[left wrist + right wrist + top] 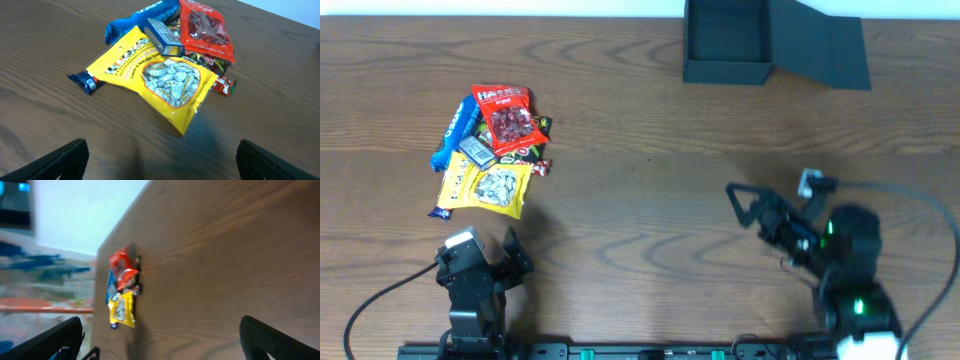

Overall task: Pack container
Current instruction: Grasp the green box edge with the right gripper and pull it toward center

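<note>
- Container [725, 72]: one, open, with its lid [825, 50] swung back on the side away from the snacks. It sits at the table's far edge, well ahead of the right pincer [775, 192] and far off diagonally from the left pincer [485, 242].
- Inside, the overhead view shows bare floor, so nothing is packed. I judge the task to be at its very start.
- Left to do, as I read it: carry every snack across, then probably shut the lid.
- Snacks: one overlapping heap, near and straight ahead of the left pincer. It lies well apart from the container and far out to the right pincer's left.
- Count in the heap:
  - one yellow bag [160, 80]
  - one red bag [205, 27]
  - one blue packet [135, 22]
  - one small grey-blue box [162, 36] on top
  - one dark blue bar [86, 82] poking from under the yellow bag
  - one small red wrapper [222, 86]
  - one dark packet [210, 62] under the red bag
- That makes seven I can tell apart; more may hide beneath.
- Pincers: two, both released, jaws spread wide, grasping and touching nothing.
</note>
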Controlling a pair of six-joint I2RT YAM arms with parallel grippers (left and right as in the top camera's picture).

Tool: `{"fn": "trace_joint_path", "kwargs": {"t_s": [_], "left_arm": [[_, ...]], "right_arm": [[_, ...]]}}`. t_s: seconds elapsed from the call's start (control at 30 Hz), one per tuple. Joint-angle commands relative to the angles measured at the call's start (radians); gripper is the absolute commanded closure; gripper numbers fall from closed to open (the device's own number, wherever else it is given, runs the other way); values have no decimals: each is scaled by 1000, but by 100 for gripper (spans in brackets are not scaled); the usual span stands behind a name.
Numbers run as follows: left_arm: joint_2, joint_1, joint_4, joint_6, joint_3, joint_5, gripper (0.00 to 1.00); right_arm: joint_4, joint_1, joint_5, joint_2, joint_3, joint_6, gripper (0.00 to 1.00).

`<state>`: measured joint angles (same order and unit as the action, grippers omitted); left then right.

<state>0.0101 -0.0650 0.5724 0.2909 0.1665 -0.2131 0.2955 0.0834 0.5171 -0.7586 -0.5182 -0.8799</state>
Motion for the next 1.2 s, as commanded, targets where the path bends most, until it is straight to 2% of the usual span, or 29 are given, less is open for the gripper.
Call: {"fn": "trace_joint_path", "kwargs": {"t_s": [0.0, 0.13, 0.3, 0.43, 0.63, 0.87, 1.0, 1.17], "left_arm": [[-6, 7, -4, -6, -15, -3, 5], [-6, 7, -4, -6, -15, -3, 5], [-6, 7, -4, -6, -15, -3, 5], [-6, 7, -4, -6, -15, -3, 5], [-6, 7, -4, -6, -15, -3, 5], [-6, 7, -4, -6, -15, -3, 5], [-6, 7, -4, -6, -15, -3, 5], [-6, 7, -4, -6, -15, -3, 5]], "right_arm": [[45, 13, -48, -196, -147, 66, 1], [138, 30, -151, -439, -353, 13, 1], [173, 45, -253, -709, -623, -136, 1], [206, 49, -277, -897, -836, -245, 2], [386, 48, -325, -1176, -1187, -362, 5], [516, 48, -272, -1489, -1545, -495, 4], [585, 37, -256, -1614, -1682, -519, 5], [620, 13, -254, -1678, -1720, -517, 8]]}}
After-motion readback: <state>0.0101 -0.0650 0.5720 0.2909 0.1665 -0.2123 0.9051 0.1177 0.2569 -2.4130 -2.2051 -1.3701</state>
